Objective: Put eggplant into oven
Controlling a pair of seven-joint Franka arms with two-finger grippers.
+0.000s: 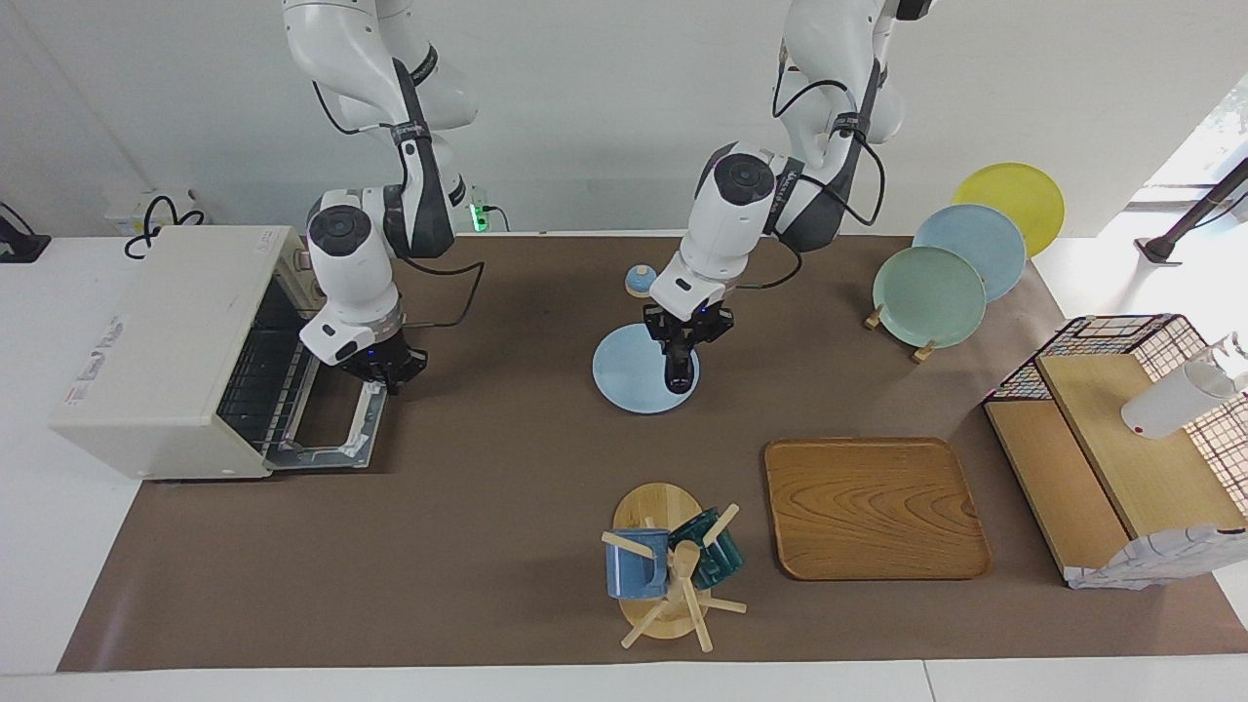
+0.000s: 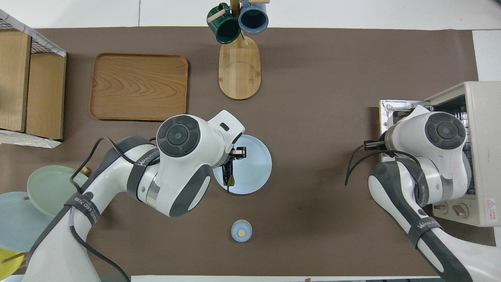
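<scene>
Hidden or cut off:
- eggplant (image 2: 227, 175): overhead, mostly covered by the left arm's wrist.
- oven (image 2: 479, 102): overhead, cut by the frame edge; interior blocked by the right arm.

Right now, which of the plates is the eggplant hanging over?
The light blue plate lying flat mid-table, alone. The left gripper holds the eggplant over it. The green, blue and yellow plates stand in the rack.
</scene>
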